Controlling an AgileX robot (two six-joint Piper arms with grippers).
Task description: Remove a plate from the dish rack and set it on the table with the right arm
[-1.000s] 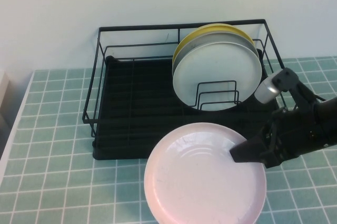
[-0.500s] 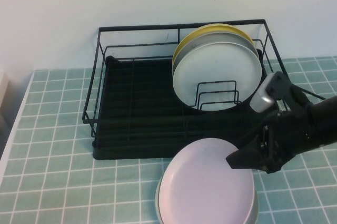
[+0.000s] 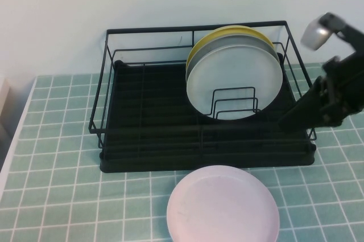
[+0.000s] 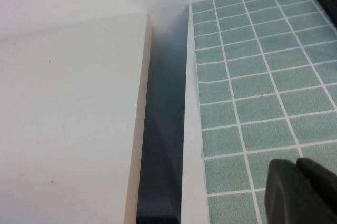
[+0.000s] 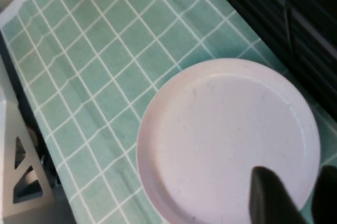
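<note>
The left gripper (image 4: 301, 192), fingers together, sits parked off the table's (image 3: 57, 139) left edge. The plate (image 3: 223, 205) lies flat just near of the dish rack (image 3: 148, 128). The right gripper (image 5: 292, 195), fingers apart and empty, hovers right of it; placing looks complete, retreat next.

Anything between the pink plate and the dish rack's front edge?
No. In the high view only bare table separates the plate from the dish rack; right gripper is raised aside.
</note>
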